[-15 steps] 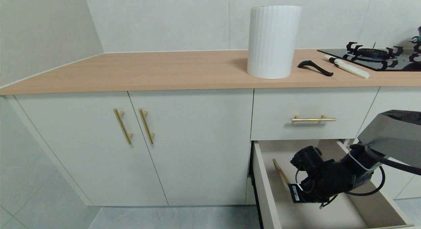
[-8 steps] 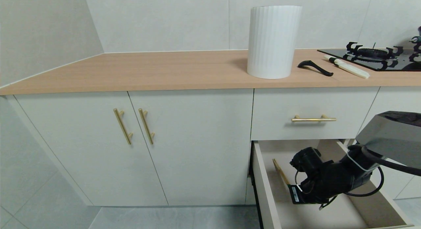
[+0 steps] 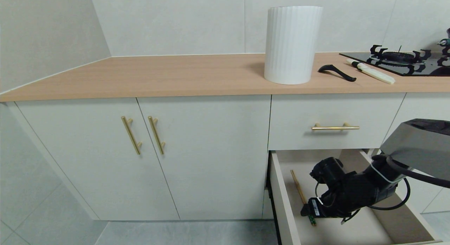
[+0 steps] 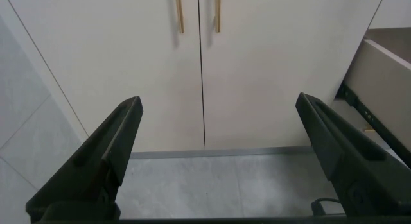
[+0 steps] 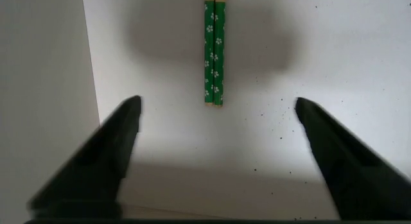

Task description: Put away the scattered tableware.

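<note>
Chopsticks (image 3: 299, 190) now lie flat on the floor of the open drawer (image 3: 281, 199), close along the wall on my left. Half a second ago they leaned tilted, and my right tool (image 5: 216, 107) hangs over their green ends, spread wide and empty, so I judge that piece stowed. A black utensil (image 3: 335, 72) and a pale knife (image 3: 372, 72) wait on the tabletop (image 3: 175, 76); leaving the drawer, I have free room upward only, while my left tool (image 4: 218, 103), also wide, faces the cupboard doors (image 4: 270, 70).
</note>
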